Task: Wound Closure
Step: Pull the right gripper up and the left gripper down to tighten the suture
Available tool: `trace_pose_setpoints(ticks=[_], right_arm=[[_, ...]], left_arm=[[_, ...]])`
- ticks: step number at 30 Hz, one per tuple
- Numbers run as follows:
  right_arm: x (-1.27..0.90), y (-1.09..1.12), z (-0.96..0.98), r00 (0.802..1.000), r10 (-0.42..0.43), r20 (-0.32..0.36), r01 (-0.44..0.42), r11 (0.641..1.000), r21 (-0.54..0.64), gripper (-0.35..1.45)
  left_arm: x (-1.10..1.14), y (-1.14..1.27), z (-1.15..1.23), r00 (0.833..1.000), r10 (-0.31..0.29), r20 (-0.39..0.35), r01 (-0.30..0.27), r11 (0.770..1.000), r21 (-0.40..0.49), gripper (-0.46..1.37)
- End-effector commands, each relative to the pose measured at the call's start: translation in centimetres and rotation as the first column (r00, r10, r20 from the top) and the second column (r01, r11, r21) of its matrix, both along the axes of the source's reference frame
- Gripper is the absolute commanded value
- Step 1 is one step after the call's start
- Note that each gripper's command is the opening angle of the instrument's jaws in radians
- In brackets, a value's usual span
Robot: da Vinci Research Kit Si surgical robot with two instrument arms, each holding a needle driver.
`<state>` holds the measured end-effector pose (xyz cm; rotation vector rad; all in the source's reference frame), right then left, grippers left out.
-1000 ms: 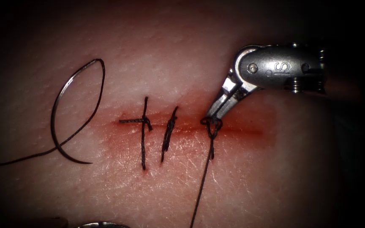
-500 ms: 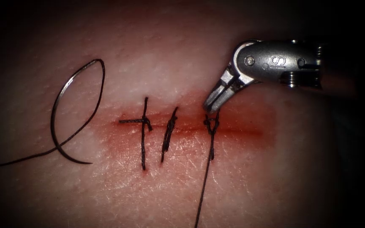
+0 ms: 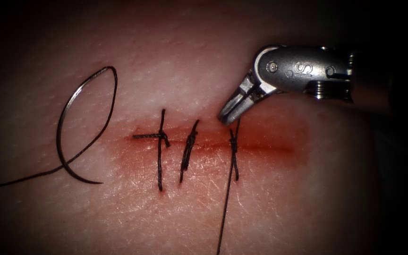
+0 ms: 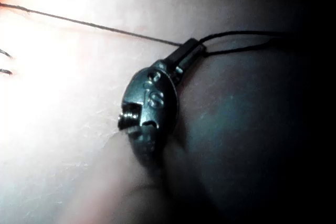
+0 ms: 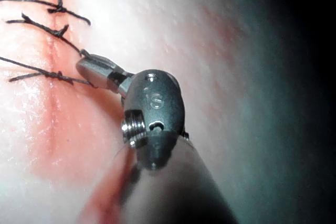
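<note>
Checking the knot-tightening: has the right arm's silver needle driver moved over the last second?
Yes. The right arm's silver needle driver, shut, rose up and leftward off the red cut; the third stitch's loop tightened.

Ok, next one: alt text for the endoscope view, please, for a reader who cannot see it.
The right arm's end effector, jaws shut, sits just above the third stitch over the horizontal cut in the tissue. The curved needle lies free on the tissue left of the cut, not in it, its thread trailing away.
</note>
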<state>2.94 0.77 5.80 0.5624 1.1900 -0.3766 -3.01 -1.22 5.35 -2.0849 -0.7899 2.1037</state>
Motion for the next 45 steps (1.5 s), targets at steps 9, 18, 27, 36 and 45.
trace_pose_setpoints(ticks=[9,18,27,36,45], right_arm=[[-0.03,0.03,0.07,0.999,0.043,-0.016,-0.044,0.994,-0.099,-0.35],[-0.04,0.09,0.0,0.996,0.061,-0.069,-0.071,0.985,-0.159,-0.35],[-0.05,0.13,-0.02,0.994,0.075,-0.076,-0.087,0.982,-0.169,-0.35],[-0.05,0.11,-0.04,0.994,0.07,-0.087,-0.083,0.984,-0.159,-0.35],[-0.04,0.1,-0.05,0.994,0.068,-0.089,-0.082,0.984,-0.158,-0.35]], left_arm=[[-0.08,-0.17,0.01,0.998,0.061,0.027,-0.061,0.998,0.013,-0.35],[-0.05,-0.18,0.02,0.998,0.063,0.027,-0.064,0.998,0.011,-0.35],[-0.06,-0.26,0.05,0.997,0.071,0.03,-0.071,0.997,0.005,-0.35],[-0.06,-0.23,0.04,0.997,0.076,0.027,-0.076,0.997,0.005,-0.35],[-0.06,-0.22,0.04,0.996,0.08,0.027,-0.08,0.997,0.005,-0.35]])
